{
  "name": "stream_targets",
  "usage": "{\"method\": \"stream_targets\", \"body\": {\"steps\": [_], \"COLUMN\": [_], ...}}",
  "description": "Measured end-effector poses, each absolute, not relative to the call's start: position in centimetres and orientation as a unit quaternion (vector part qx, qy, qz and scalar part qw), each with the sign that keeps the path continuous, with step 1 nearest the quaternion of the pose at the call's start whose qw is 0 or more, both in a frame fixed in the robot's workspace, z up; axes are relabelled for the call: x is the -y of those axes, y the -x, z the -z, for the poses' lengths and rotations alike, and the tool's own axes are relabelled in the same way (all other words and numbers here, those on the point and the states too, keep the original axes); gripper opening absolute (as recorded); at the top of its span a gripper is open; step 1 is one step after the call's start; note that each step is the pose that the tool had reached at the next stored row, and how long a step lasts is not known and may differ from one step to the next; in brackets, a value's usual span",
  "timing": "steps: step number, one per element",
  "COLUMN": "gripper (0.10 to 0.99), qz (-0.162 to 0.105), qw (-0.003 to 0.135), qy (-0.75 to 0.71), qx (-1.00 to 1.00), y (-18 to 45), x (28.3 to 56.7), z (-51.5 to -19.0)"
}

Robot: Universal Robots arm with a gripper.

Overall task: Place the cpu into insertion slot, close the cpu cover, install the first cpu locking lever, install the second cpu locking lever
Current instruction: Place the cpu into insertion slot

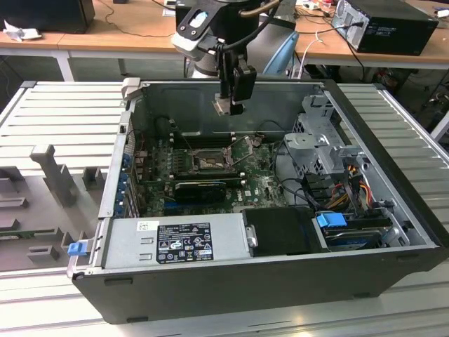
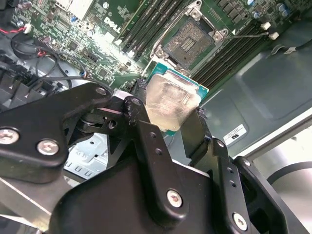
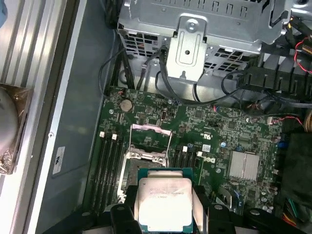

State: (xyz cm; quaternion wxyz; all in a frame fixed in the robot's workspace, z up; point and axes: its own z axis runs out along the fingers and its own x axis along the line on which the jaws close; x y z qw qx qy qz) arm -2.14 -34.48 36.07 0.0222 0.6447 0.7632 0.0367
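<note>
In the exterior view, 1 robot arm reaches down over an open computer case [image 1: 280,281] that sits on a ribbed grey table [image 1: 56,112]. The gripper [image 1: 226,105] hangs above the green board [image 1: 259,186], near the back wall of the case. Its jaws are clamped on the cpu [image 1: 222,107], a small flat chip. The cpu is up in the air, well above the insertion slot [image 1: 209,163], and it does not touch the board.

In the second wrist view, 2 black fingers [image 2: 146,131] press on the cpu from 2 sides. The chip's shiny silver top faces the camera, with a green rim around it. The insertion slot lies open past the cpu, with its brown square of pins showing.

In the first wrist view, the cpu sits tight between the jaws, silver top in plain sight. The cpu cover [image 3: 146,156] is flipped up and open just beyond the chip. Long memory slots [image 3: 109,165] run on both sides of it. A silver drive cage [image 3: 195,24] stands at the far end of the board.
</note>
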Motion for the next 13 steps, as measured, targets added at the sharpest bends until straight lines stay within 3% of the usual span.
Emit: {"method": "stream_targets", "body": {"steps": [13], "gripper": [0.525], "qz": [-0.035], "qw": [0.026], "qy": [-0.694], "qx": [-0.718], "y": [2.2], "x": [34.5], "z": [-35.0]}}
